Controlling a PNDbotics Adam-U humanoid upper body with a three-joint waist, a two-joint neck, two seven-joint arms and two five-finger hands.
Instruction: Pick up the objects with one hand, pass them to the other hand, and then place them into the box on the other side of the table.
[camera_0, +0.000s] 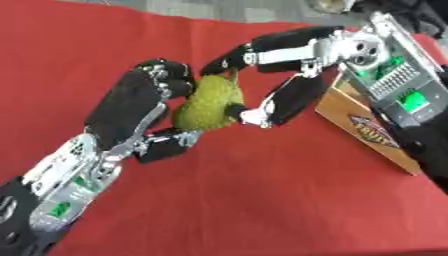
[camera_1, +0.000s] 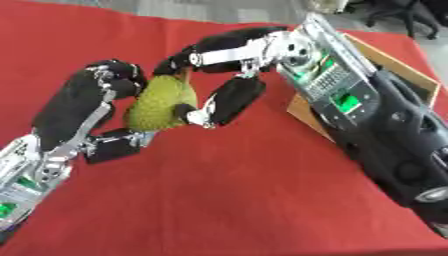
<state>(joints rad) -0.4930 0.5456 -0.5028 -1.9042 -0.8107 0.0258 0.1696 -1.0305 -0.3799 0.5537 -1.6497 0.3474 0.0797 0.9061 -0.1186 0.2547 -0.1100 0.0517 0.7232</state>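
Note:
A bumpy yellow-green fruit (camera_0: 208, 102) hangs above the red table between both hands. My left hand (camera_0: 136, 100) comes in from the lower left, its fingers curled over the fruit's left side and its thumb under it. From the upper right my right hand (camera_0: 289, 75) reaches in, fingers over the fruit's top and thumb against its right side. A brown cardboard box (camera_0: 367, 127) stands at the right edge, partly hidden behind my right forearm (camera_1: 350, 95).
A red cloth (camera_0: 262, 200) covers the table. Grey floor shows beyond its far edge, with dark chair legs at the upper right (camera_1: 402, 20).

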